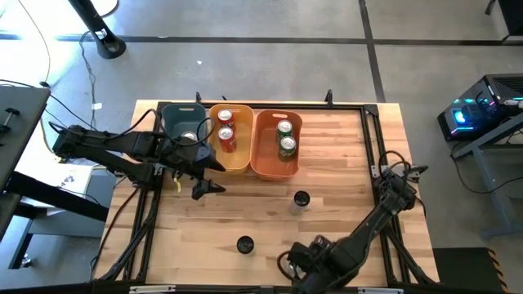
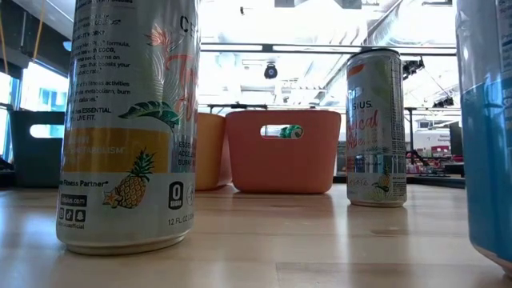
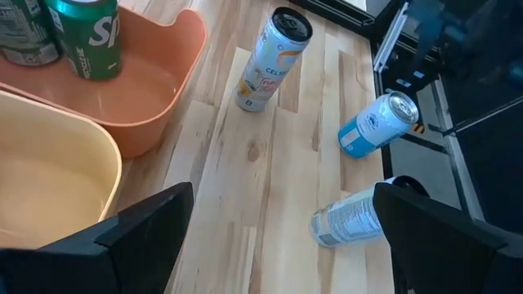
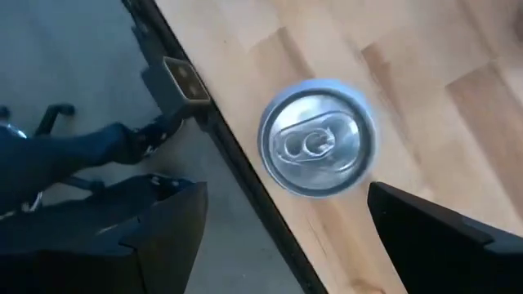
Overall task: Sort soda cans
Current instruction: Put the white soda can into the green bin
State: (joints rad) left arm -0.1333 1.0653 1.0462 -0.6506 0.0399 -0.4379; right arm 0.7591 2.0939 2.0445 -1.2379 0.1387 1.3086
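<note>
Wooden table (image 1: pixel 343 163), three bins (image 1: pixel 276 167) (teal, yellow, orange) at back, loose cans (image 1: pixel 301 198) in front

left gripper (image 1: pixel 204 175) jaws spread, right gripper (image 4: pixel 286 237) — likewise

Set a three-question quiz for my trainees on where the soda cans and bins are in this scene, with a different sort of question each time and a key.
1. True or false: the yellow bin holds two green cans.
2. How many cans stand in the orange bin? A one, B two, C four.
3. Fill in: the two dark-topped cans on the bare table in front of the bins are standing ____.

Key
1. False: it holds two red cans.
2. B: the two green cans.
3. Upright.
</note>
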